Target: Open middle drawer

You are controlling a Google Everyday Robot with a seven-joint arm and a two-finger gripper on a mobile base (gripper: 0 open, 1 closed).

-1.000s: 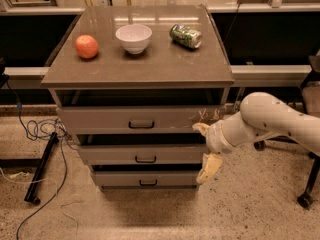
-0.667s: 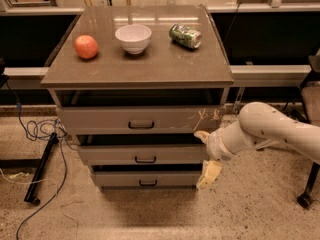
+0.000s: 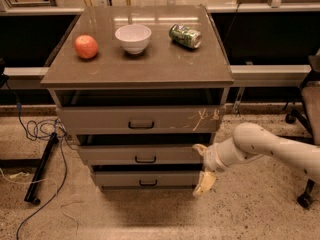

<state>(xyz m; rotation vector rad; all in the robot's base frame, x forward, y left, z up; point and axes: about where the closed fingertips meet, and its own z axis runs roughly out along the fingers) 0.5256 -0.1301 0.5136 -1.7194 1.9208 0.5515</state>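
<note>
The hand is hovering spread, right of the middle drawer. It is probably readying to grip the handle.

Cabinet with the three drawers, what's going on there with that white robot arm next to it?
A white robot arm has its two-finger gripper at the right end of the grey-brown middle drawer, open, one finger above the other. It holds nothing, and the small dark bracket handle lies to its left, untouched. The drawer does not look pulled out yet. On the cabinet top sit a red-orange apple, a white bowl and a green can on its side.
</note>
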